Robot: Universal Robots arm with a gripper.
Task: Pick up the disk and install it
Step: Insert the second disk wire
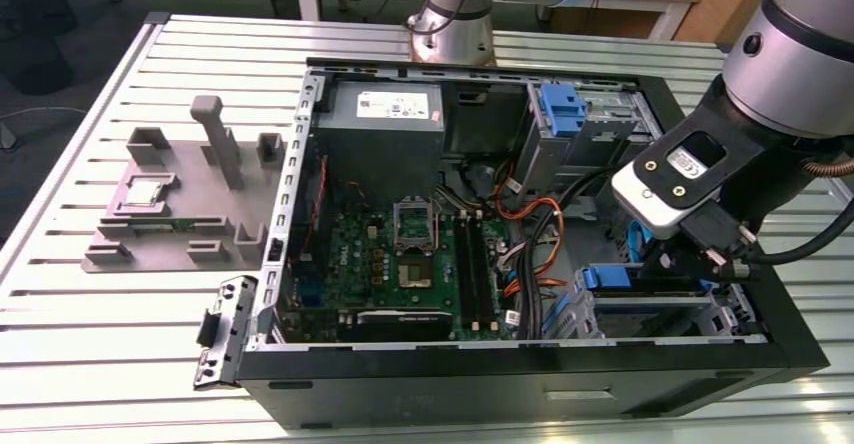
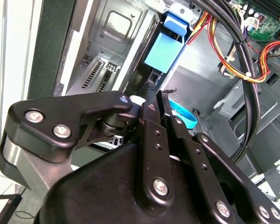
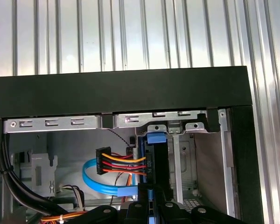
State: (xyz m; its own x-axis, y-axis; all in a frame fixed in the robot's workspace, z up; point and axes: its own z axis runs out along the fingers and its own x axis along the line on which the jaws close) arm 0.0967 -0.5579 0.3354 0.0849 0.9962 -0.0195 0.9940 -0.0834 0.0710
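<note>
**Disk standing on edge in the drive cage, gripper right on it**

You'll find the disk (image 3: pixel 153 163) standing on edge inside the metal drive cage (image 3: pixel 186 158) at the corner of the open computer case (image 1: pixel 534 379); in the first wrist view you see its dark edge and blue carrier rail, with the blue tab at the far end. In the second wrist view the same disk (image 2: pixel 164 49) runs away from the camera into the bay, its blue rail face showing. In the exterior view its blue rail (image 1: pixel 611 277) sits just beside the arm's wrist, toward the exterior view's right of the case.

Your gripper (image 2: pixel 159 100) is down in that bay, its black fingers (image 2: pixel 151 116) close together with the blue rail showing between the tips; you cannot tell whether they actually clamp it.

Just beside the disk you see a power connector with red, yellow and orange wires (image 3: pixel 114 165) and a looping blue data cable (image 3: pixel 95 179). Farther in lie the motherboard (image 1: pixel 400 254) and the power supply (image 1: pixel 380 114). Well apart, on the slatted table (image 1: pixel 107 344), stands a grey fixture (image 1: pixel 187 204) carrying a small square chip (image 1: pixel 142 195).
</note>
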